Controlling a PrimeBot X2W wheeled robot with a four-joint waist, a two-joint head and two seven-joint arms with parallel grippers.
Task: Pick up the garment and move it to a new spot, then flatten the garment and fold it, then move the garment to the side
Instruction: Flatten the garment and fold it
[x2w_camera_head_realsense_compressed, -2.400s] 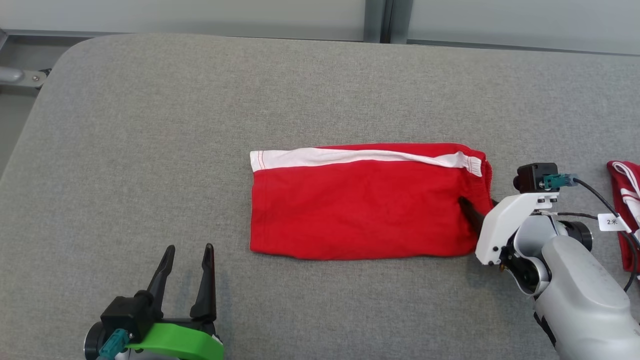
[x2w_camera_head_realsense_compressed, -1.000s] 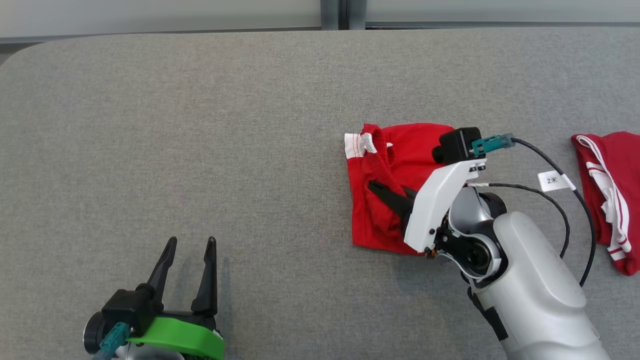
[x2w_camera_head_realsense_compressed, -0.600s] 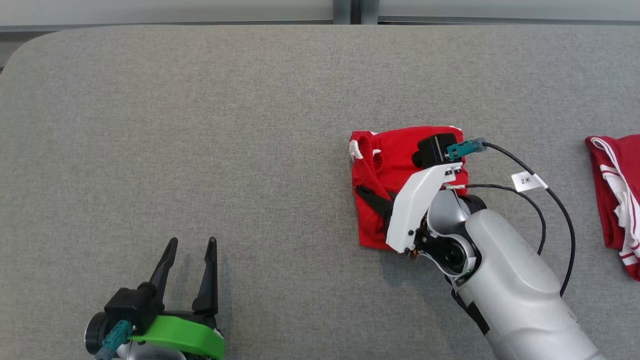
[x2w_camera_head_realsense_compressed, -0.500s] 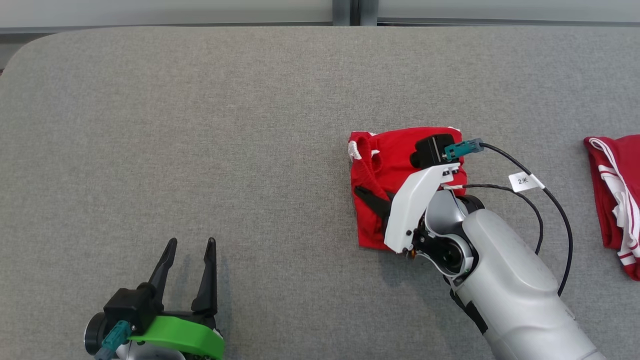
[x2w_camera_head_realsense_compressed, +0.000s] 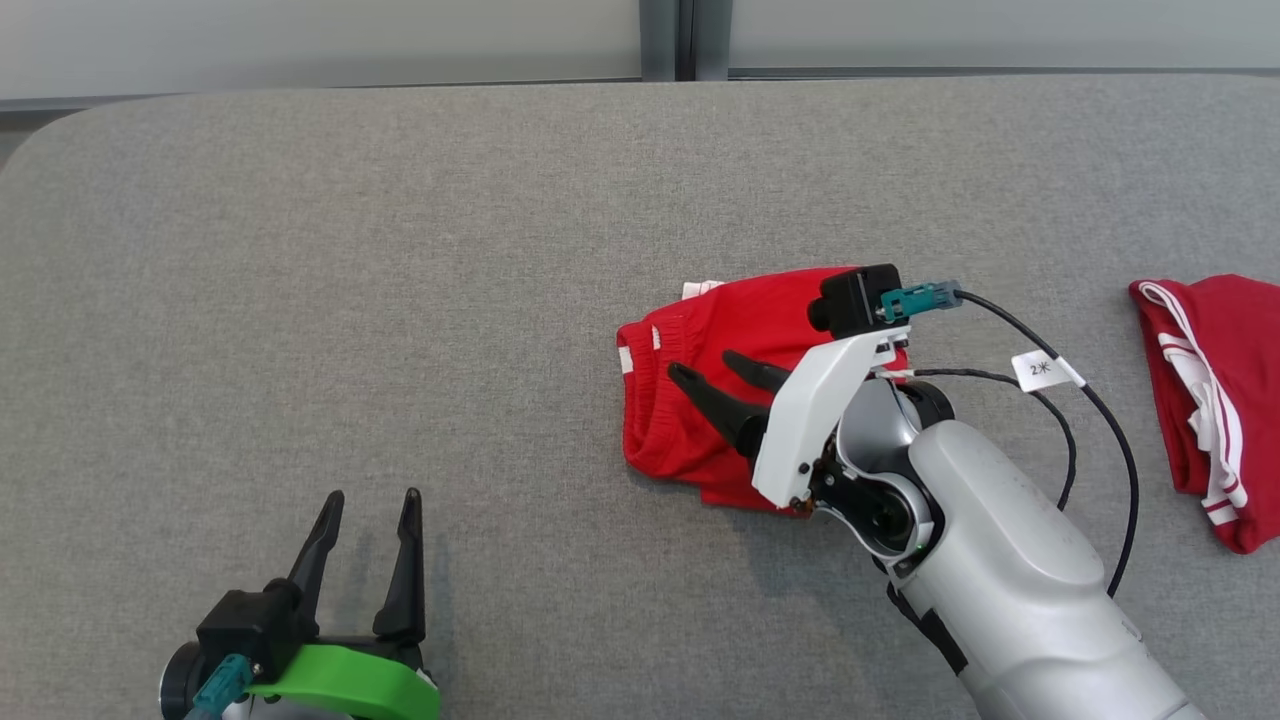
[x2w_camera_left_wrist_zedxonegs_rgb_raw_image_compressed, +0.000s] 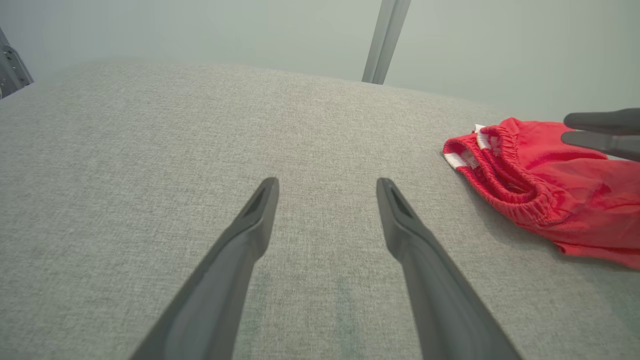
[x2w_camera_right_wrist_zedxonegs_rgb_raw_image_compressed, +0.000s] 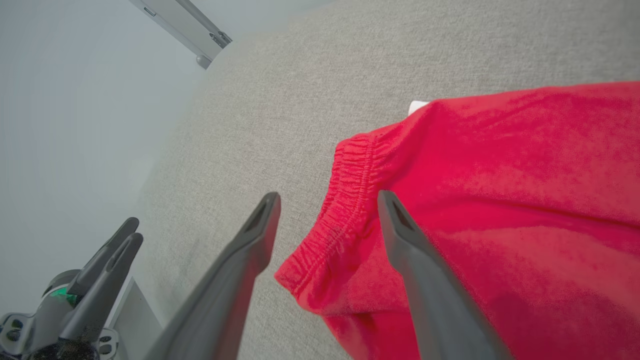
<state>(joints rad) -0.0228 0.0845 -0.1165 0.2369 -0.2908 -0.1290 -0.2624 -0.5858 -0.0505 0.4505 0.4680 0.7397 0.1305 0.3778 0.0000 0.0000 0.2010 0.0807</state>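
Note:
The garment (x2w_camera_head_realsense_compressed: 700, 400) is a pair of red shorts with white trim, folded over on itself into a small pad right of the table's middle; its elastic waistband (x2w_camera_right_wrist_zedxonegs_rgb_raw_image_compressed: 345, 210) faces left. My right gripper (x2w_camera_head_realsense_compressed: 708, 368) hovers over the garment's left part, jaws open, nothing between its fingers; the garment (x2w_camera_right_wrist_zedxonegs_rgb_raw_image_compressed: 500, 200) lies loose beneath them. My left gripper (x2w_camera_head_realsense_compressed: 368, 498) rests open at the lower left over bare cloth, well away from the garment (x2w_camera_left_wrist_zedxonegs_rgb_raw_image_compressed: 540, 185). The right gripper's fingertips (x2w_camera_left_wrist_zedxonegs_rgb_raw_image_compressed: 600, 131) show at the right edge of the left wrist view.
A second red and white piece of clothing (x2w_camera_head_realsense_compressed: 1210, 400) lies at the table's right edge. The grey padded table (x2w_camera_head_realsense_compressed: 400, 250) has wide free room to the left and behind. A black cable with a white tag (x2w_camera_head_realsense_compressed: 1040, 370) loops off my right wrist.
My right gripper carried the garment's right end over to the left, folding it in half, then opened and let it go. The folded edge has dropped flat. The left arm stayed still; the camera shifted.

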